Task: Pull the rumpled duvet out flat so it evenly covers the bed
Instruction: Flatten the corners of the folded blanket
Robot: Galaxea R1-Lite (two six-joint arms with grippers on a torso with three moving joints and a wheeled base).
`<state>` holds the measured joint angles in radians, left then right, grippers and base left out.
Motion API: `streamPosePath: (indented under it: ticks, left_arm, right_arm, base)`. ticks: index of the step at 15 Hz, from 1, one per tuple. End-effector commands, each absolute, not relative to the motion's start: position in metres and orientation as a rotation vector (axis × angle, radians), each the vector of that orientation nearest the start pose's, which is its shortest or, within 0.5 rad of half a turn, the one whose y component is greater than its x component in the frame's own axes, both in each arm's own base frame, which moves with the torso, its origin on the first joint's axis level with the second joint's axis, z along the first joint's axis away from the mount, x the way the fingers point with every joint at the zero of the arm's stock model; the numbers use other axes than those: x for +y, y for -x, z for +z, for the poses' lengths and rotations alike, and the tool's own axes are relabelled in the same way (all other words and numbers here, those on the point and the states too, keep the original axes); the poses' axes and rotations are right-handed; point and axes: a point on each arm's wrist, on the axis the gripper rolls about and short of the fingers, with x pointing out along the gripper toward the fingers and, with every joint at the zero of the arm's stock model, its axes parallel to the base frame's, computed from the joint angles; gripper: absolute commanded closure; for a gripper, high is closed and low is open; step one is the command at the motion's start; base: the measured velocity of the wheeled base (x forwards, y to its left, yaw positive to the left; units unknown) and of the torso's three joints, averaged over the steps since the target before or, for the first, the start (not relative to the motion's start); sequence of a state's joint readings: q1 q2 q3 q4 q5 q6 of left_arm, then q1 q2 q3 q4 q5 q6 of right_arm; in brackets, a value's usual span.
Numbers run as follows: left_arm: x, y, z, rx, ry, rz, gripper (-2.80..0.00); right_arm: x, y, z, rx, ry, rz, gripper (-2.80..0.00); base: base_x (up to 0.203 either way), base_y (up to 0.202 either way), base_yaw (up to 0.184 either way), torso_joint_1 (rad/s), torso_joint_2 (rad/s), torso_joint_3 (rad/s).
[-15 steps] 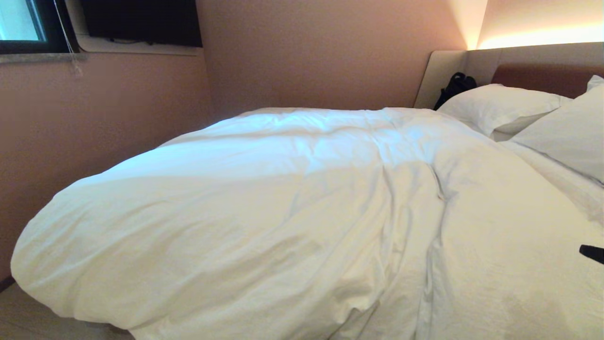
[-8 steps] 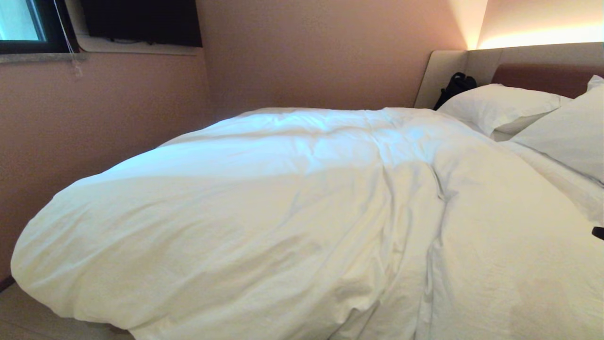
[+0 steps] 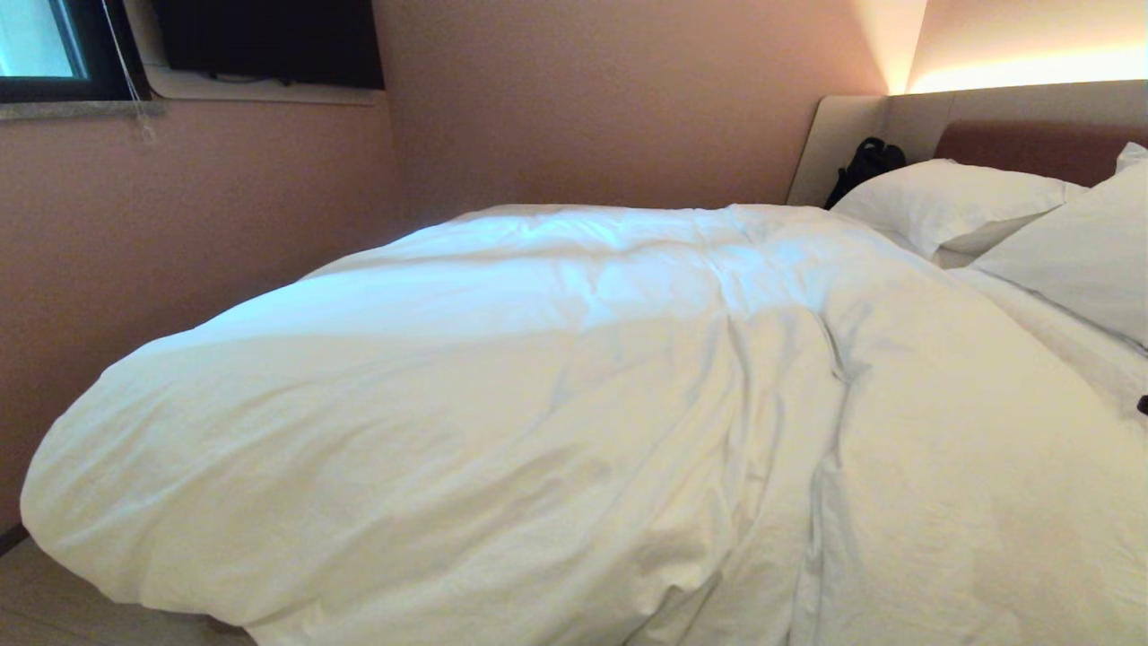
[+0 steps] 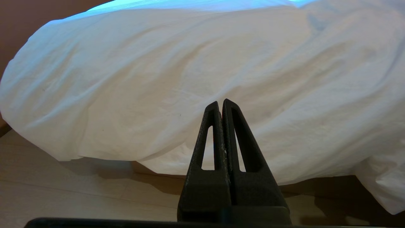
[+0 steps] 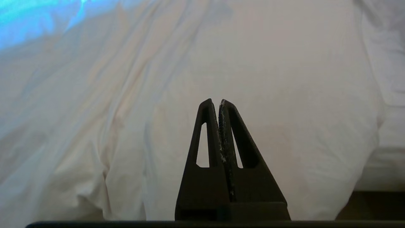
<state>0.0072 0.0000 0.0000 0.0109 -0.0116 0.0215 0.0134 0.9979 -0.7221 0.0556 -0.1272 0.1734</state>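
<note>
White and wrinkled, the duvet (image 3: pixel 574 404) lies before us; our left gripper (image 4: pixel 221 104) and right gripper (image 5: pixel 216 104) are both pinched closed, holding nothing.

Duvet (image 3: pixel 574 404) across bed (image 3: pixel 1031 117), pillows (image 3: pixel 951 202) right, near headboard.

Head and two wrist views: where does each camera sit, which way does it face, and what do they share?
Head view: high, facing forward and down across the duvet toward pillows; a sliver of right gripper at the edge.
Left wrist view: low, facing the duvet's overhanging edge and floor; left gripper, jaws shut.
Right wrist view: above the duvet; right gripper, jaws shut.
Shared: the duvet.
</note>
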Motion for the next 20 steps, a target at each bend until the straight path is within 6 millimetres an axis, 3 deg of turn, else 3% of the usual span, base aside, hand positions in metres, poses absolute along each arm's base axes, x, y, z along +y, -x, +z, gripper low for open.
streamPosePath:
  ticks: [1, 13, 20]
  left_arm:
    - [0.0, 0.023, 0.074, 0.011, -0.021, -0.005, 0.0]
    - [0.0, 0.023, 0.074, 0.011, -0.021, -0.005, 0.0]
    - [0.0, 0.023, 0.074, 0.011, -0.021, -0.005, 0.0]
  right_arm:
    - [-0.001, -0.129, 0.246, 0.295, -0.149, -0.143, 0.0]
    - [-0.032, -0.168, 0.272, 0.27, -0.131, -0.312, 0.0]
    - [-0.068, -0.198, 0.274, 0.304, -0.151, -0.373, 0.0]
  base:
    - [0.0, 0.0, 0.0, 0.0, 0.0, 0.0]
    - [0.0, 0.0, 0.0, 0.0, 0.0, 0.0]
    - [0.0, 0.0, 0.0, 0.0, 0.0, 0.0]
